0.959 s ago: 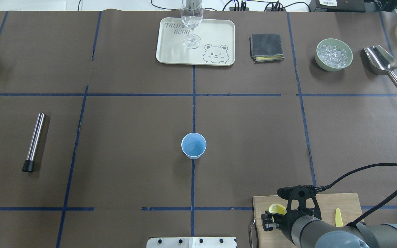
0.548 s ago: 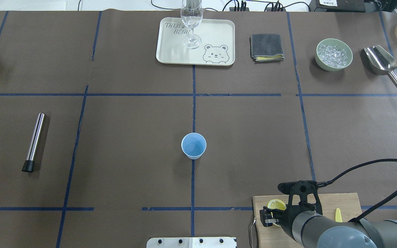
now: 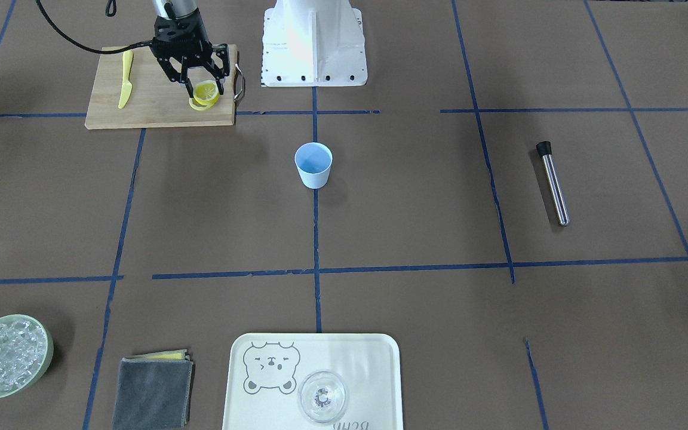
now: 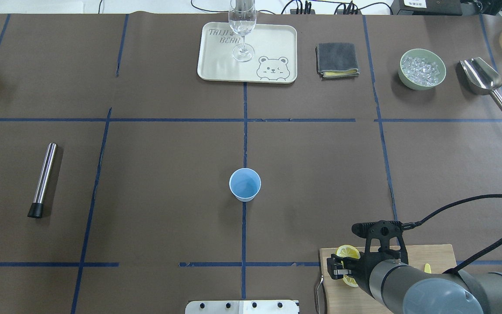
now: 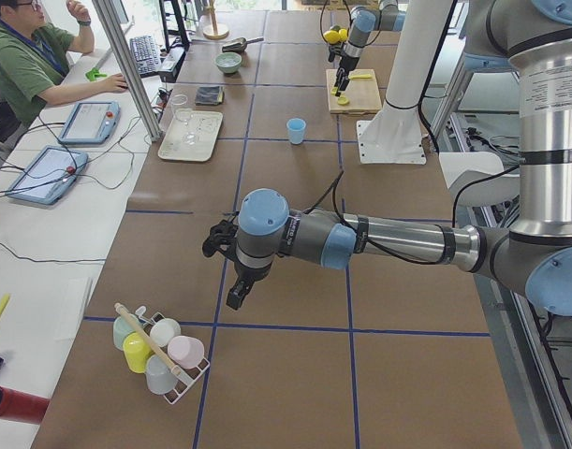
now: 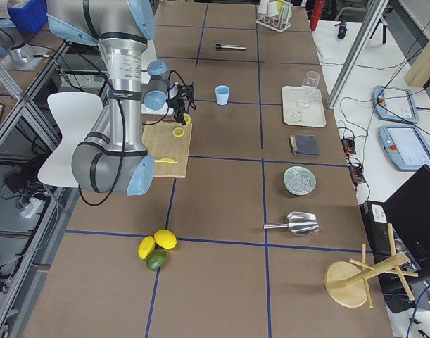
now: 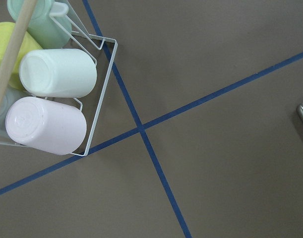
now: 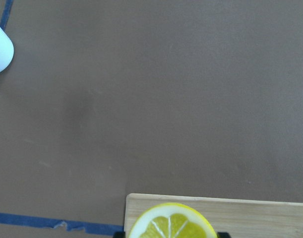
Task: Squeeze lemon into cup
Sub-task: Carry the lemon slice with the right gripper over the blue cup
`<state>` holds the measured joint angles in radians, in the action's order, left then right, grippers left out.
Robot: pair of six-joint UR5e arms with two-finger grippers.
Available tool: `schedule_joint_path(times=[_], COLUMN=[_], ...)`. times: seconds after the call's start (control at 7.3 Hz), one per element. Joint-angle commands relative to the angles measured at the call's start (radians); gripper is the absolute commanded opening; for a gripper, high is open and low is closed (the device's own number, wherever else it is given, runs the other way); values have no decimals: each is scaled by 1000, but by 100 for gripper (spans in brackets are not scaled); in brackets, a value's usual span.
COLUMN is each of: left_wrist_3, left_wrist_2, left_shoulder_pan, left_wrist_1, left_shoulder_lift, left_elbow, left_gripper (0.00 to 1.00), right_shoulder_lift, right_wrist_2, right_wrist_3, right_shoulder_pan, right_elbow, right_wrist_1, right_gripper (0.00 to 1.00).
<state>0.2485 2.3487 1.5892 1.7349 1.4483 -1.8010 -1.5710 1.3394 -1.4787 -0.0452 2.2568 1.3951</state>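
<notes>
My right gripper (image 3: 205, 87) is part open around a lemon slice (image 3: 207, 91), which it holds upright just above the wooden cutting board (image 3: 153, 110). In the right wrist view the lemon (image 8: 172, 224) fills the bottom edge between the two fingertips. A second slice (image 4: 350, 281) lies flat on the board under the gripper (image 4: 346, 258). The light blue cup (image 4: 245, 184) stands upright at the table's centre, well to the left of the board, and it looks empty. My left gripper (image 5: 235, 294) hangs over the table's far left end; I cannot tell whether it is open.
A yellow plastic knife (image 3: 125, 86) lies on the board. A steel tube (image 4: 44, 179) lies at the left. At the back are a tray (image 4: 273, 43) with a glass (image 4: 242, 26), a grey cloth (image 4: 337, 59), an ice bowl (image 4: 422, 69) and a scoop (image 4: 484, 80). A cup rack (image 7: 52, 89) sits under the left wrist.
My right gripper has risen from the board with the lemon slice in it, uncovering the second slice beneath. The cup has not moved.
</notes>
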Motion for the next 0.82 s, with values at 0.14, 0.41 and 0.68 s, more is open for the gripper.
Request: schedule_joint_path(times=[0.14, 0.41, 0.68], left_wrist_3=[0, 0, 0], left_wrist_2=[0, 0, 1], left_shoulder_pan=[0, 0, 0], left_wrist_1=[0, 0, 0], left_shoulder_lift=[0, 0, 0], left_elbow=[0, 0, 0], left_gripper=[100, 100, 100], right_shoulder_lift=[26, 124, 291], right_wrist_2=[20, 33, 55], right_wrist_3=[3, 14, 26], right_shoulder_pan=[-18, -42, -77], right_elbow=[-5, -10, -16], right_wrist_1=[1, 104, 278], right_gripper=[66, 66, 66])
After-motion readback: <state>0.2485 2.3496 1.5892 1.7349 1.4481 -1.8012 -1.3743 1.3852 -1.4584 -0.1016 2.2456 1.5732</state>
